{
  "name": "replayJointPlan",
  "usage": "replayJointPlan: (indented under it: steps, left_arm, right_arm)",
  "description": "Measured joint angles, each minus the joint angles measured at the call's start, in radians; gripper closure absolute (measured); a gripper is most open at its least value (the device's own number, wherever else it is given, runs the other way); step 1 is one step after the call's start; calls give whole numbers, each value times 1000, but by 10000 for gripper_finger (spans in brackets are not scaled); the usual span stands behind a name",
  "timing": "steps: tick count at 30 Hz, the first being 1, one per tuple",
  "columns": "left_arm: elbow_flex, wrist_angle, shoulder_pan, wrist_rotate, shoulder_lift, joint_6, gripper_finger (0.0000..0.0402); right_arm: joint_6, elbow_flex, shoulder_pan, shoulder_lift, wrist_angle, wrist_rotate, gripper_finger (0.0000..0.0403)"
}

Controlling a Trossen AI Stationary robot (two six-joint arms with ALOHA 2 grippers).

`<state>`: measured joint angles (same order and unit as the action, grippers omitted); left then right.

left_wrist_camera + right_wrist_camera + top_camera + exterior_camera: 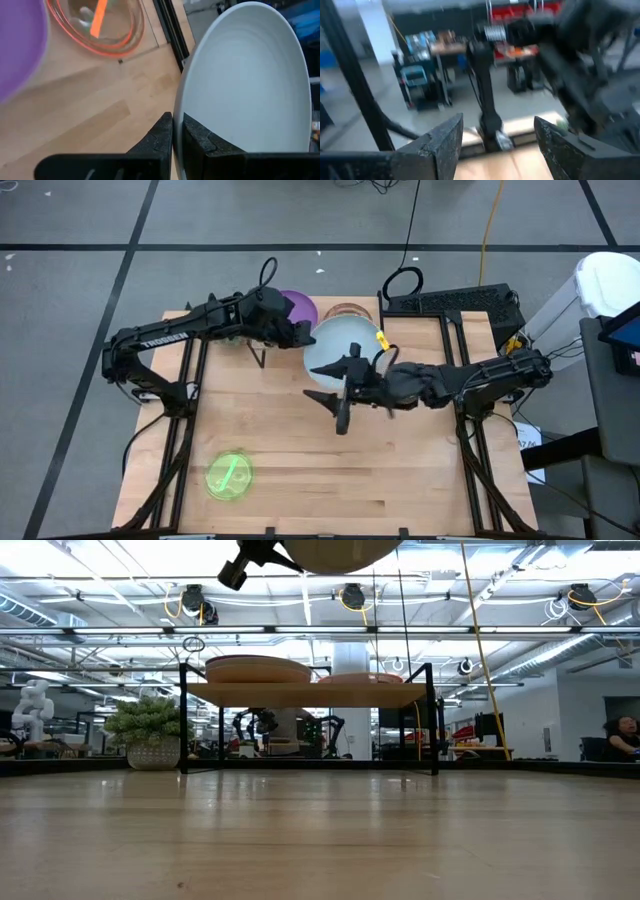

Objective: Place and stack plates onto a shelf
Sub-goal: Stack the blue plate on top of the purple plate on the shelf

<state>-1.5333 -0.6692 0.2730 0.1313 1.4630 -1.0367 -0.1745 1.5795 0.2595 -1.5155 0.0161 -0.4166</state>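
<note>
My left gripper [177,131] is shut on a pale grey-blue plate [340,345], held high over the table's far middle; its underside shows at the top of the low view [340,550]. The shelf [300,695] stands at the far edge on thin dark legs. A purple plate [300,307] and a translucent orange plate [348,311] lie flat on its top. A translucent green plate [230,476] lies flat on the table at the near left. My right gripper [336,392] is open just near of the held plate, nothing between its fingers [445,142]. My left gripper pinches the pale plate's rim [178,107] between its two fingers, one on the hollow face and one on the back. The fingers come from the table's left, slanting downward. The plate is lifted clear of table and shelf, and it is tilted.
Dark frame rails run along the table's left [185,430] and right [478,470] sides. A black rack [455,302] and a yellow cable [488,230] are at the far right. Bare wood lies between the green plate and the right rail.
</note>
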Motion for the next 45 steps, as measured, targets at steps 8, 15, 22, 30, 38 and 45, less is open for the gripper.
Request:
replayJointPlan:
  steps: [8,15,22,30,38,45]
  left_arm:
    - [-1,55,94,0,-40,25,376]
    - [-1,34,203,-1,-73,70,376]
    - [0,-34,312,-11,-106,85,376]
    - [0,-206,380,-78,-163,77,376]
    - [0,-411,386,-202,-189,58,376]
    - [13,-427,395,-266,-154,90,376]
  right_arm:
    - [103,0,61,100,-40,-150,196]
    - [200,0,71,207,159,-192,204]
    - [195,0,68,303,399,-225,204]
    - [312,-1,63,393,518,-345,204]
    - [385,-67,-4,488,520,-372,204]
    - [404,-157,-78,567,519,-369,204]
